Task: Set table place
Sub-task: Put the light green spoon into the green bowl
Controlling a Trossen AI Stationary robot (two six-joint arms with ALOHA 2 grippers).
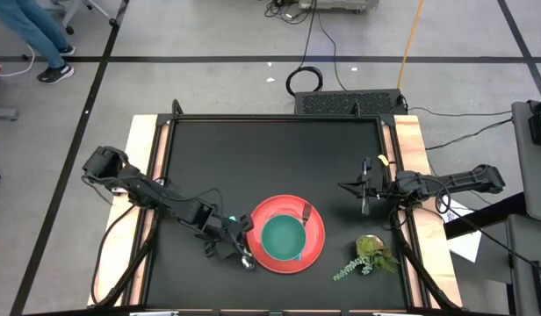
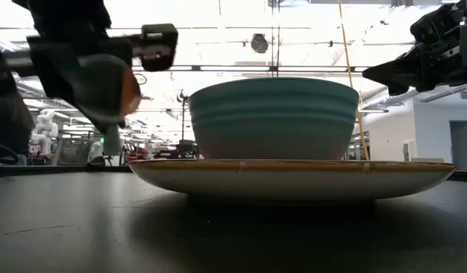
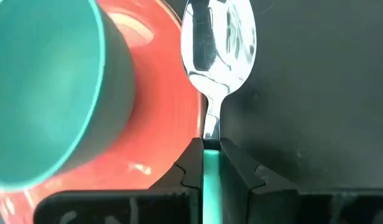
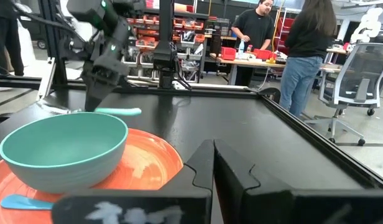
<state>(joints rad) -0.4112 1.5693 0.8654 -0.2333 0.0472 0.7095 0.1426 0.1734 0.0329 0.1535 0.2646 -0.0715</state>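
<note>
The red plate [image 1: 316,248] lies on the black table [image 1: 270,158] near its front edge, with a green bowl [image 1: 282,237] standing on it. My left gripper [image 1: 238,248] is at the plate's left rim, shut on a spoon [image 3: 219,37] that has a teal handle. The spoon's metal bowl is over the table just beside the plate's rim [image 3: 179,124]. My right gripper [image 1: 364,191] is shut and empty above the table, to the right of the plate. It also shows in its own wrist view [image 4: 213,168]. My left gripper pinches the spoon's teal handle [image 3: 211,163] between its two fingers, at the end where the metal neck begins. The fingers come slanting down from the table's left and lie along the spoon. The spoon sits about level [image 4: 120,112]; whether it touches the table, I cannot tell.
Another teal-handled utensil [image 4: 17,202] lies on the plate beside the bowl, on its right side. A small green plant sprig [image 1: 369,254] lies on the table at the front right. People stand at benches beyond the table [image 4: 303,43].
</note>
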